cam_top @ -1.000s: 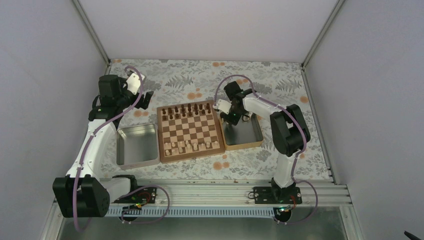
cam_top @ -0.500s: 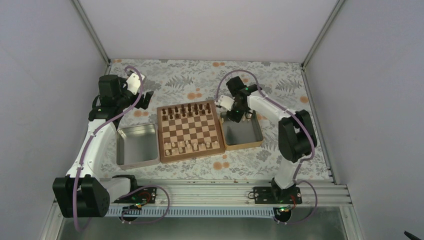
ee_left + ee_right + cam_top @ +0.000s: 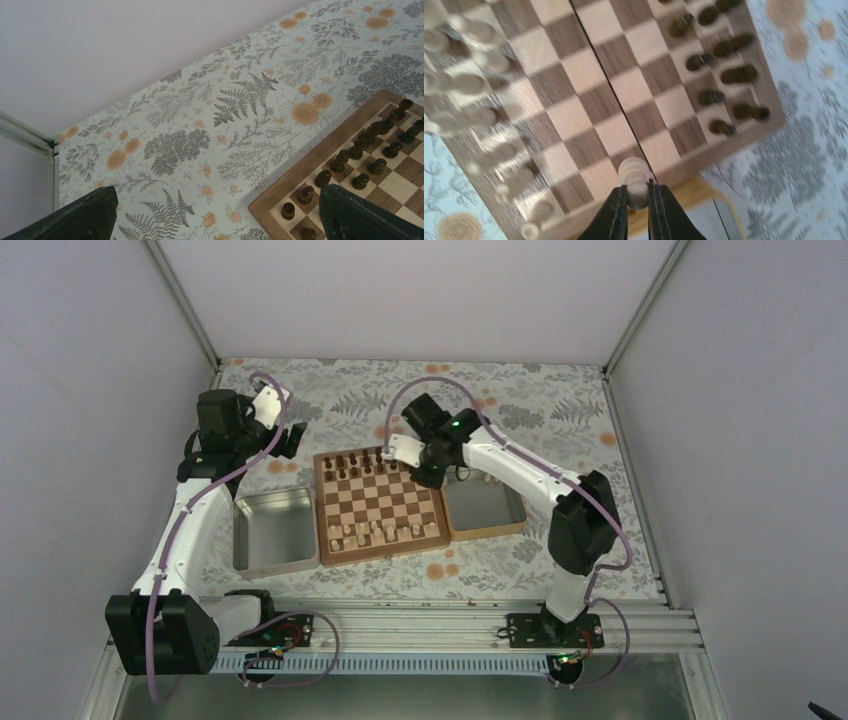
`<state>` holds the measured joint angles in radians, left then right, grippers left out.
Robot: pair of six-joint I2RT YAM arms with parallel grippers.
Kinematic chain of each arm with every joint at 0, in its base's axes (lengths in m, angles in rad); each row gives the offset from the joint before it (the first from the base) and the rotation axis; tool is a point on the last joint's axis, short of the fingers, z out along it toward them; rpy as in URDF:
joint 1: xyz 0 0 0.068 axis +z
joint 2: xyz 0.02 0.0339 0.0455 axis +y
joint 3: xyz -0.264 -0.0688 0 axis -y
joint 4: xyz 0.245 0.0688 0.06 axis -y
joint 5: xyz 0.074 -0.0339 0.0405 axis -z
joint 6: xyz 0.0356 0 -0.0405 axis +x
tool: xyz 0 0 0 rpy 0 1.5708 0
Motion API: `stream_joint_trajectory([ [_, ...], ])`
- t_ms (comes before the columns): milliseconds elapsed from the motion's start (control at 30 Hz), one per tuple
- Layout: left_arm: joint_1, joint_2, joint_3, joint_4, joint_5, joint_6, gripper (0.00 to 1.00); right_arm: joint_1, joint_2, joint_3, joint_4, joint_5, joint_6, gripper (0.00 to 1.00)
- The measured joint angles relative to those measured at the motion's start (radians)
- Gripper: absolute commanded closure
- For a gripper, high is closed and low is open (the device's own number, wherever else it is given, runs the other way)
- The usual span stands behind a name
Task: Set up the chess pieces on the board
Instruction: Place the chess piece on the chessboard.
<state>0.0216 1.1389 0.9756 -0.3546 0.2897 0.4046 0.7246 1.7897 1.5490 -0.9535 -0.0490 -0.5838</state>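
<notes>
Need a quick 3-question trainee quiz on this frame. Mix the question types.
1. True or false: the right gripper is shut on a dark piece.
2. Multiple choice: the metal tray lies where relative to the board? A) on the left arm's side B) on the right arm's side C) beyond its far edge
3. Fill in: the left gripper, over the table by the board's corner, has its jaws ____.

Key: 1 false, it holds a pale piece above the board. 2 A. 3 open.

Board [image 3: 312, 162] corner (dark pieces [image 3: 376, 166])
</notes>
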Motion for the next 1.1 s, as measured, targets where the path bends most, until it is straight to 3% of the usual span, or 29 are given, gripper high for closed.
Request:
stream_joint_trajectory([
  [500, 0.000, 0.000, 0.000, 0.000, 0.000, 0.000, 0.00, 0.172, 0.168, 0.061, -0.017, -0.039, 0.010, 0.92],
  [1100, 0.000, -0.001, 0.000, 0.000, 0.000, 0.000, 0.00, 0.232, 0.224, 0.063, -0.021, -0.055, 0.010, 0.92],
])
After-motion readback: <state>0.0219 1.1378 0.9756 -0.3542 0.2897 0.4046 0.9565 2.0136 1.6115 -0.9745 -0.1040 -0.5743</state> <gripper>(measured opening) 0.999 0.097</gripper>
